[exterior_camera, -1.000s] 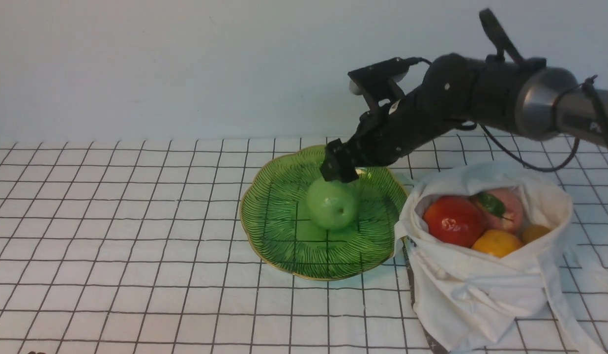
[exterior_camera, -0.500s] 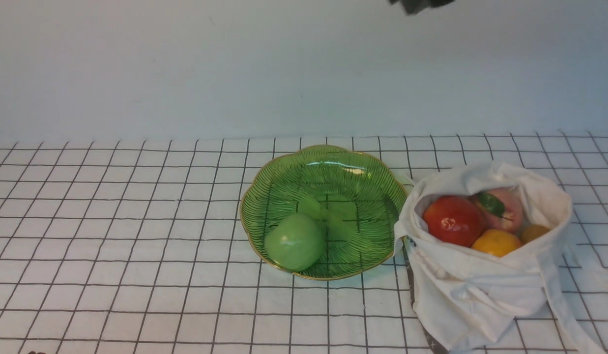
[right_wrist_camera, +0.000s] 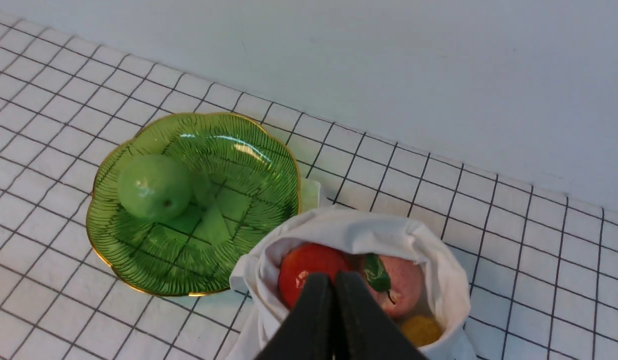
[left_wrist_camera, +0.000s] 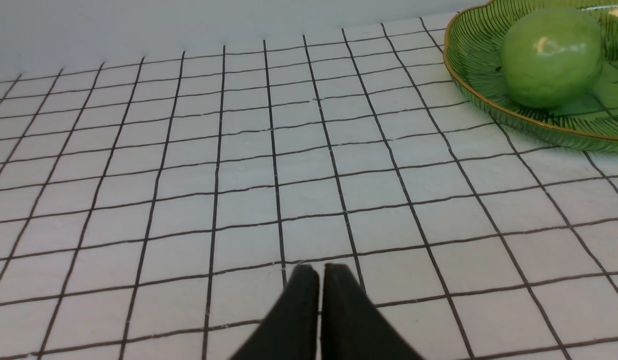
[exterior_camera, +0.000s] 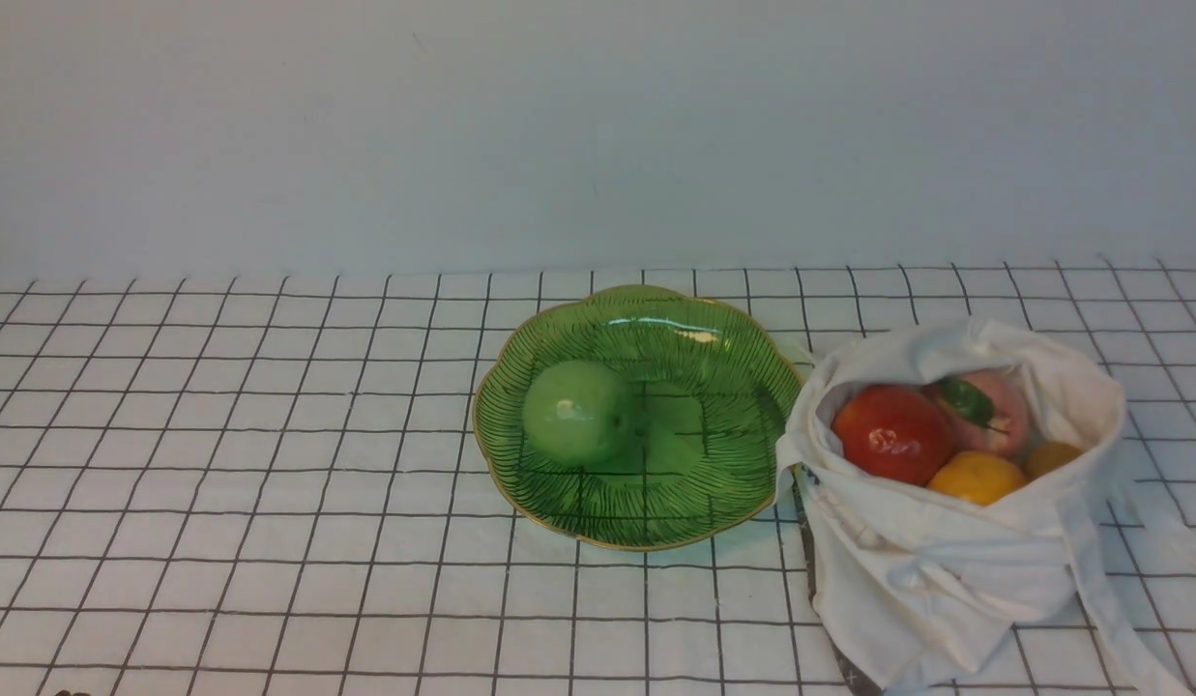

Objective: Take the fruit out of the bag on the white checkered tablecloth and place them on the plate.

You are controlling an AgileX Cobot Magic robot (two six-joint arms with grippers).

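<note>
Ahead of me the tablecloth (exterior_camera: 220, 435) runs back to a plain pale wall (exterior_camera: 462, 126). The plate (exterior_camera: 723, 406) sits near the middle, and the green apple (exterior_camera: 576, 413) lies in its left part, inside the rim. On my right the bag (exterior_camera: 936, 570) slumps against the plate's right edge, its mouth open toward me. Inside I see a red apple (exterior_camera: 892, 433), a peach (exterior_camera: 999, 416) with a green leaf at its left, an orange (exterior_camera: 977, 478) in front, and a smaller orange fruit (exterior_camera: 1050, 456) at the right, all pressed together.
</note>
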